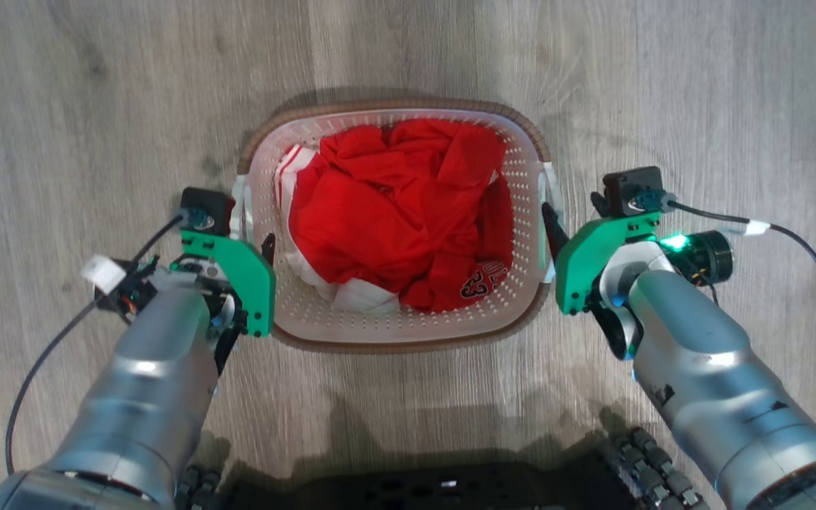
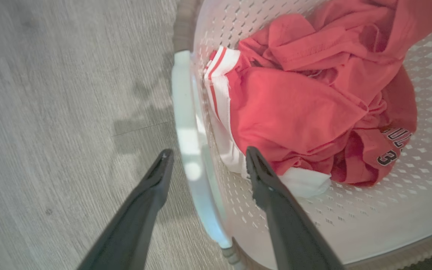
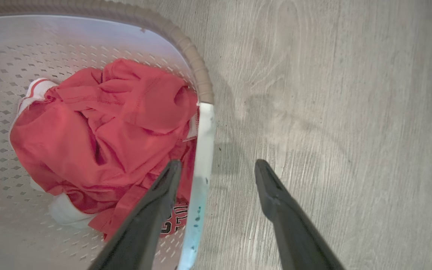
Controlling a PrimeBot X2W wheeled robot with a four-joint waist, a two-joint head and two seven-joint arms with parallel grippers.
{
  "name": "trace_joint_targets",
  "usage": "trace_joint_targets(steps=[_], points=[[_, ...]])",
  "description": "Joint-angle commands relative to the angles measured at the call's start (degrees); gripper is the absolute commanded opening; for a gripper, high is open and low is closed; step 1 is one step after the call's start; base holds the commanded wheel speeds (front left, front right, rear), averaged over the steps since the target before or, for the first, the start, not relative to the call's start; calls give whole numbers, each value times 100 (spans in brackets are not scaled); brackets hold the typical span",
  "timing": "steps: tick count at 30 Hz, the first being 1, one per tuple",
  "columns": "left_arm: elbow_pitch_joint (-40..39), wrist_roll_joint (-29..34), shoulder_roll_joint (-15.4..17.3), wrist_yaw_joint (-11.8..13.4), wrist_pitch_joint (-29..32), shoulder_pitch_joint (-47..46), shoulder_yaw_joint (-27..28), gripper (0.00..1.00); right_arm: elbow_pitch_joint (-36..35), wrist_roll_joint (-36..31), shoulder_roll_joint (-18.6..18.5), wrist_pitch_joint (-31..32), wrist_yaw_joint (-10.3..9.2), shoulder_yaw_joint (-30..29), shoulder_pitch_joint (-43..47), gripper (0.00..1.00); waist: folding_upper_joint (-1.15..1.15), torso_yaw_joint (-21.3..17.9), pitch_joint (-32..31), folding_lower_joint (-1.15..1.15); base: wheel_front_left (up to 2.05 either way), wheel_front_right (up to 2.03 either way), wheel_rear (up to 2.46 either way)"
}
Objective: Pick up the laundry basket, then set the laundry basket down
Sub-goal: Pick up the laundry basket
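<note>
Grey wood-grain floor (image 1: 96,106) underfoot. At far left a black cable (image 1: 47,354) loops out from the left forearm. Left gripper (image 1: 252,237) sits at the left short side of the laundry basket (image 1: 394,106), fingers spread apart. In the left wrist view the left gripper (image 2: 209,151) straddles the white left handle (image 2: 186,135): one finger over bare floor outside, the other inside over the perforated wall, the handle in the gap between them. Contact with the handle: cannot tell. Nothing is clamped. The basket stands on the floor, centred between the two arms, long axis running left to right, brown rim up. Inside it lies a crumpled red jersey (image 1: 394,205) with white striped trim and dark lettering with a number, filling most of the bottom and lying roughly centred. In the left wrist view the jersey (image 2: 294,108) lies just beyond the inner finger. At the right short side, the white right handle (image 1: 546,205) lies just beside the right gripper (image 1: 564,227). In the right wrist view the right gripper (image 3: 218,162) is likewise spread: one finger inside above the jersey (image 3: 99,138), the other out over the floor, the right handle (image 3: 203,150) between them, not pinched. A second black cable (image 1: 805,255) trails off to the right.
</note>
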Motion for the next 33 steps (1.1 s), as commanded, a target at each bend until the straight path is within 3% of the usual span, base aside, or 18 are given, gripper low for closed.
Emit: trace_joint_targets(steps=[1, 22, 33], points=[[-4, 13, 185, -28, 51, 1, 57, 100, -30, 119, 64, 22, 40, 163, 112, 100, 0, -4, 87, 0, 0, 0, 0], [11, 12, 324, -29, 722, -490, -235, 100, 351, 1304, 64, 210, 40, 1074, -644, 100, 0, 10, 841, 0, 0, 0, 0], [12, 21, 294, -57, 773, -629, -468, 100, 661, 1799, 64, 191, 40, 1454, -909, 100, 0, 37, 1055, 0, 0, 0, 0]])
